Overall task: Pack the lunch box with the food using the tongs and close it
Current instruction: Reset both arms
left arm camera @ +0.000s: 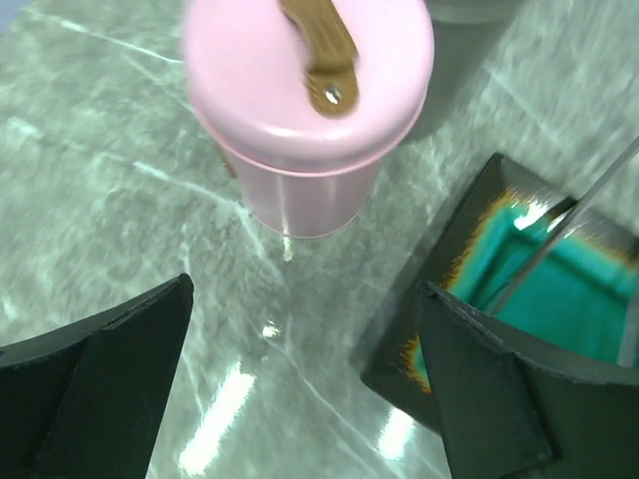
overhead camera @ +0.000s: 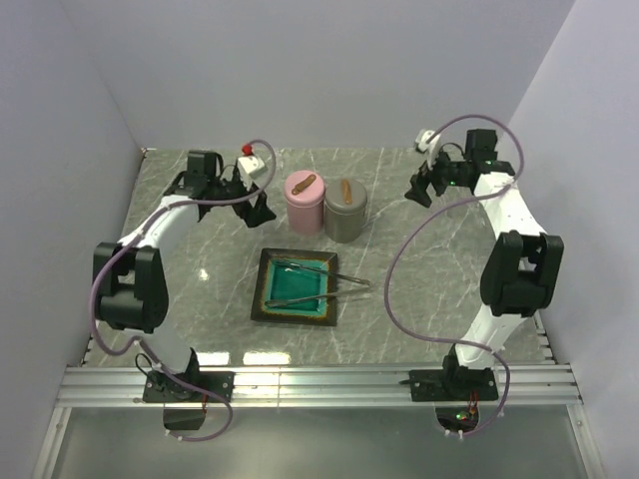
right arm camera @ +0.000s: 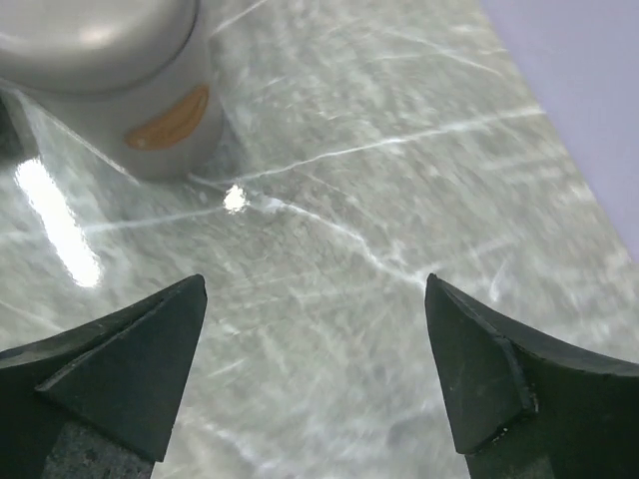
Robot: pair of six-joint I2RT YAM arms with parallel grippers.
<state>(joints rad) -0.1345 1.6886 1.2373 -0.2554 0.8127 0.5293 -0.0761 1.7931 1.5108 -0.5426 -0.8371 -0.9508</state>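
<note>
The pale-pink lunch box (overhead camera: 305, 200) stands upright behind the plate, its lid on, brown strap handle on top. It fills the top of the left wrist view (left arm camera: 310, 110). The silver tongs (overhead camera: 324, 274) lie across the teal plate (overhead camera: 262, 299); one thin arm of the tongs (left arm camera: 569, 230) shows over the plate's dark rim (left arm camera: 464, 225). My left gripper (overhead camera: 262, 210) hangs open just left of the lunch box, jaws wide over bare table (left arm camera: 307, 289). My right gripper (overhead camera: 419, 190) is open to the right of the grey container, nothing between its fingers (right arm camera: 316, 284). The food is out of view.
A grey lidded container (overhead camera: 345, 210) with an orange-brown strap stands touching the lunch box's right side, also in the right wrist view (right arm camera: 120, 90). A white and red camera (overhead camera: 255, 160) sits on my left wrist, a small white one (overhead camera: 426, 138) on my right wrist. Walls close three sides.
</note>
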